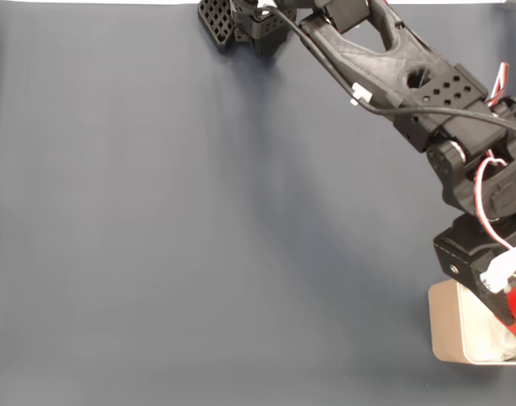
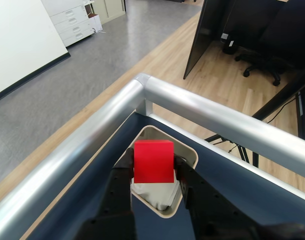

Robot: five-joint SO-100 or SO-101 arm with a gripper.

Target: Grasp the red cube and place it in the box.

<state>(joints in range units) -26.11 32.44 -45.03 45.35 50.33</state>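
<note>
We count one red cube (image 2: 153,161), one box (image 2: 190,152), one pincer (image 2: 153,167). The pincer pinches the cube directly above the box's white padding. The fixed view adds the blue table (image 1: 199,237); the wrist view adds a metal rail (image 2: 222,120) beyond the box.

Even soft daylight, faint arm shadow on the blue cloth (image 1: 199,254), glare on the metal rail (image 2: 227,120), sharp focus.

Office: drawer cabinet (image 2: 72,22), swivel chair (image 2: 262,62), desks.
</note>
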